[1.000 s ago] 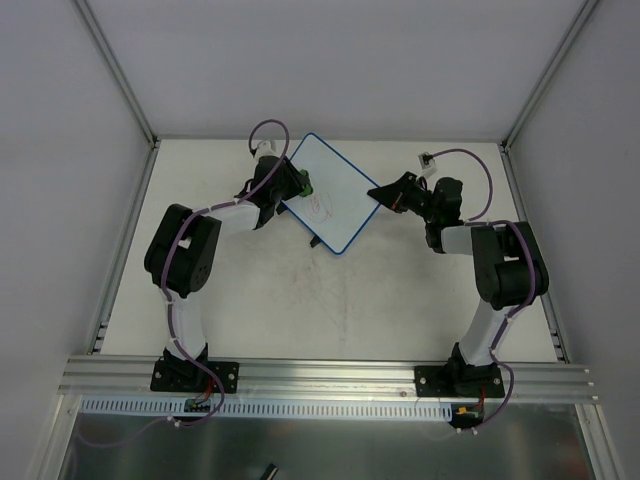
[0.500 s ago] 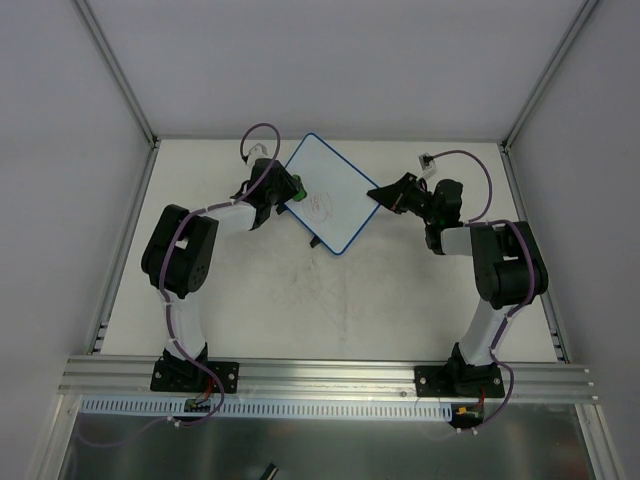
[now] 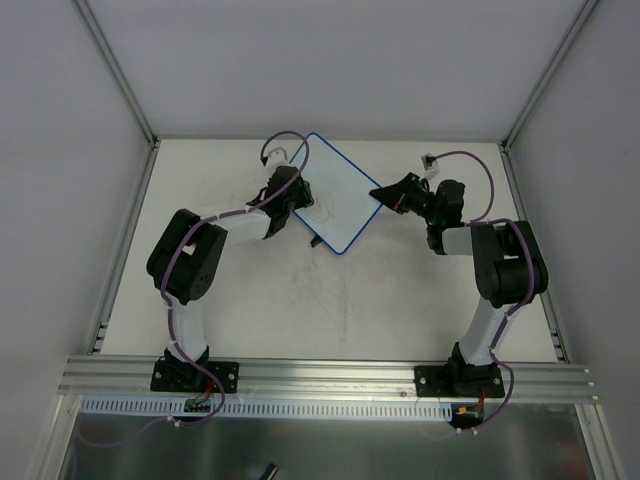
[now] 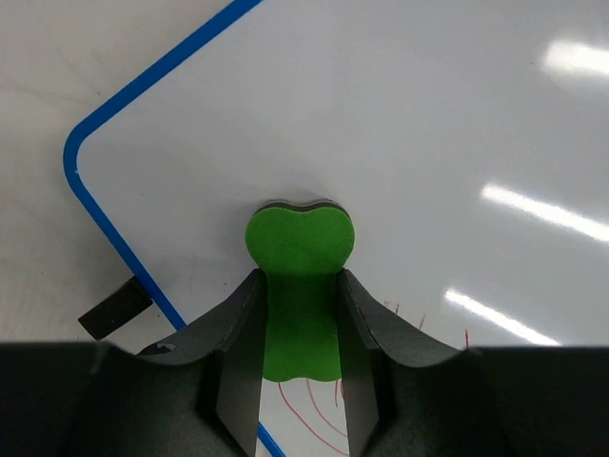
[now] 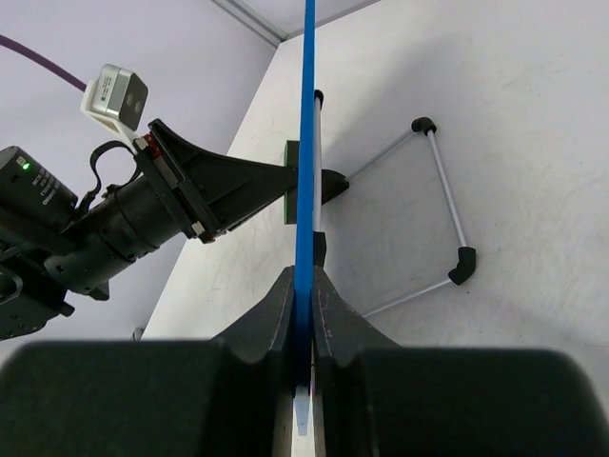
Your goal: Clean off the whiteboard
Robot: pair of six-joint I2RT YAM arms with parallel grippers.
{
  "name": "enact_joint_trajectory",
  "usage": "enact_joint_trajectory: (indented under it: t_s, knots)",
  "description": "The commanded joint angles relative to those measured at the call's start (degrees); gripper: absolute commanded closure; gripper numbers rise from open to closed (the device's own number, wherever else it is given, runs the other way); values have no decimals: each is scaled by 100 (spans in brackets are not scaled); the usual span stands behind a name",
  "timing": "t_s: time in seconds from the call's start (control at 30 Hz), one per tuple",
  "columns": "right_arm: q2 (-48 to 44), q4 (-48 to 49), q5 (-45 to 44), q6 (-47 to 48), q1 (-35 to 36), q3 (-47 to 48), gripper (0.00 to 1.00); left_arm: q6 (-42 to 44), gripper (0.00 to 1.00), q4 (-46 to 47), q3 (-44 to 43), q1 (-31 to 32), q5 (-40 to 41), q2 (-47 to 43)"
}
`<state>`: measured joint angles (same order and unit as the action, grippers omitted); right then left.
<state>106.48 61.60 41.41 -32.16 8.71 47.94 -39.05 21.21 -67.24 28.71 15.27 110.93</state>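
Shifted inward onto small blue-rimmed white whiteboard (image 3: pixel 340 200), propped on white counter (image 3: pixel 250 300): left pincer (image 4: pixel 300 286), clamped on green lobed eraser (image 4: pixel 300 243). Whiteboard's right rim nipped by right pincer (image 5: pixel 304 286). Judged light, stiff, slick; rim best hold.

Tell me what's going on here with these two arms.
The right gripper is clamped on the blue rim of the small white rectangular whiteboard, steadying it. The left gripper holds a small green eraser pressed against the board's face, near a rounded corner. Thin red scribbles beside the eraser are not yet wiped, so the erasing isn't finished.
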Motion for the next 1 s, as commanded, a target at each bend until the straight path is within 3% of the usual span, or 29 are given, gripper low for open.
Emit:
enact_joint_trajectory:
  t_s: [0.0,0.67,0.97]
  knots:
    - [-109,845,271,26,52,92,100,582,100,-302,-16,486,-367,104]
    - [-57,862,289,-1,52,128,100,2261,100,419,36,1146,-1947,-37]
    - [-57,880,280,-18,43,128,100,2051,100,375,36,1146,-1580,60]
